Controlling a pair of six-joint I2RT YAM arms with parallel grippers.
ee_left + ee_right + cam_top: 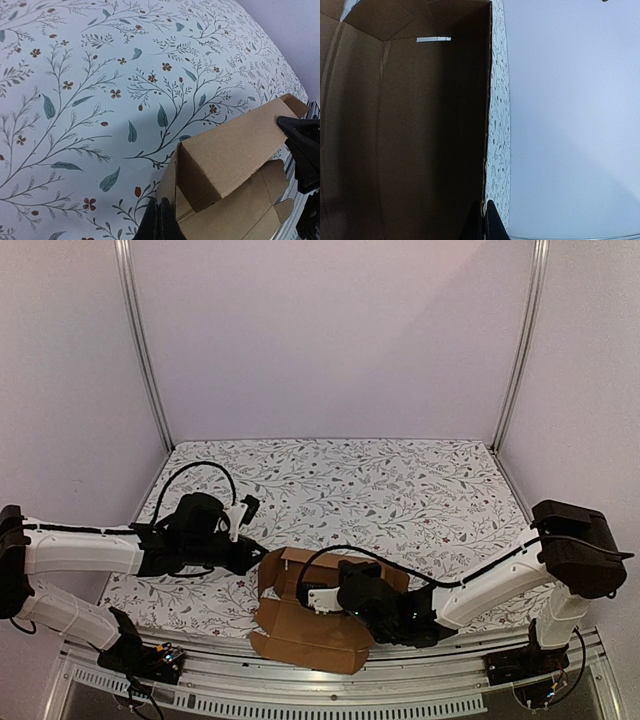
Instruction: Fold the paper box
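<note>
Near the front edge of the floral-patterned desk [400, 480], between the two arms, the plain brown cardboard paper box [300, 635] stands half-formed, with walls raised and flaps loose. The left end effector [160, 219], fully closed and empty, sits at the box's outer corner, while the right end effector [482, 217], likewise closed, reaches inside along a wall; whether it nips that wall is unclear. The walls seem mid-squaring, so next the loose flaps need tucking inward while one arm braces.

A robot test booth: plain pale walls [330, 340] on aluminium posts [140, 350] enclose a floral-clothed surface [400, 490], mounting rail [300, 695] at 6 o'clock
</note>
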